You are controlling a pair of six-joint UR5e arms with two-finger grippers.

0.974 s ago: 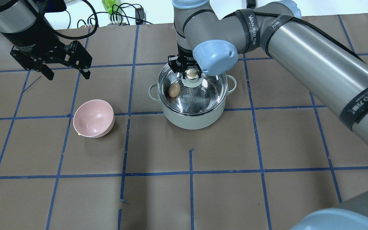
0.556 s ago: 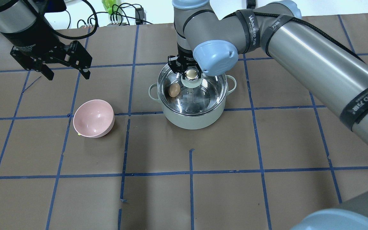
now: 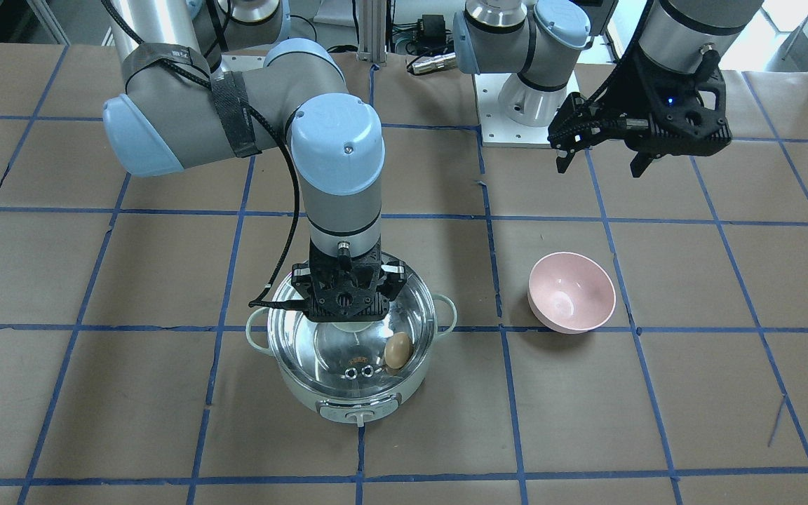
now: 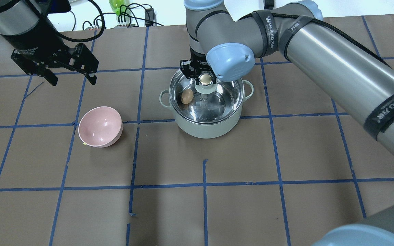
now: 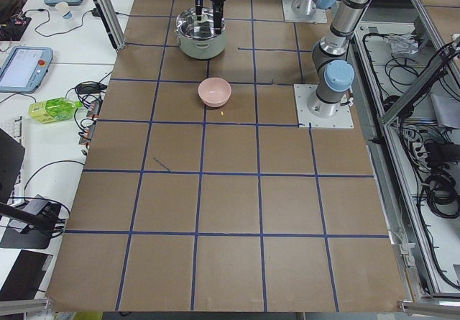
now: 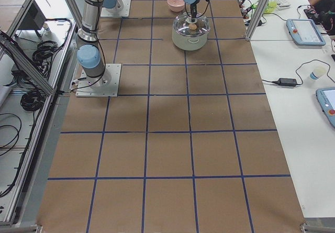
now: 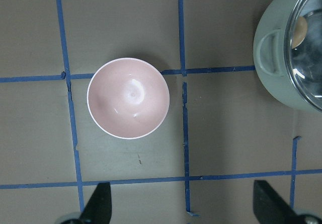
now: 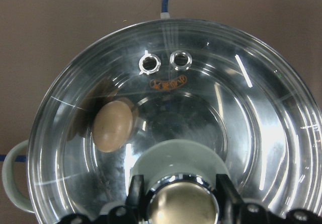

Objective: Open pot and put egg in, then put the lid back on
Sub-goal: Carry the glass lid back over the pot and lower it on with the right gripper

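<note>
The mint-green pot (image 4: pixel 207 128) stands mid-table with the clear glass lid (image 4: pixel 217 99) seated on its rim. The tan egg (image 4: pixel 186 96) lies inside, seen through the glass; it also shows in the right wrist view (image 8: pixel 112 125). My right gripper (image 4: pixel 204 79) is straight above the pot. In the right wrist view its fingers (image 8: pixel 137 194) press either side of the lid's round knob (image 8: pixel 181 206), so it is shut on it. My left gripper (image 4: pixel 70 80) is open and empty, raised well to the left of the pot, above the table behind the pink bowl.
A pink bowl (image 4: pixel 100 126) sits empty on the table left of the pot, below my left gripper (image 7: pixel 183 209). Blue tape lines grid the brown table. Cables and a green bottle (image 4: pixel 116 7) lie beyond the far edge.
</note>
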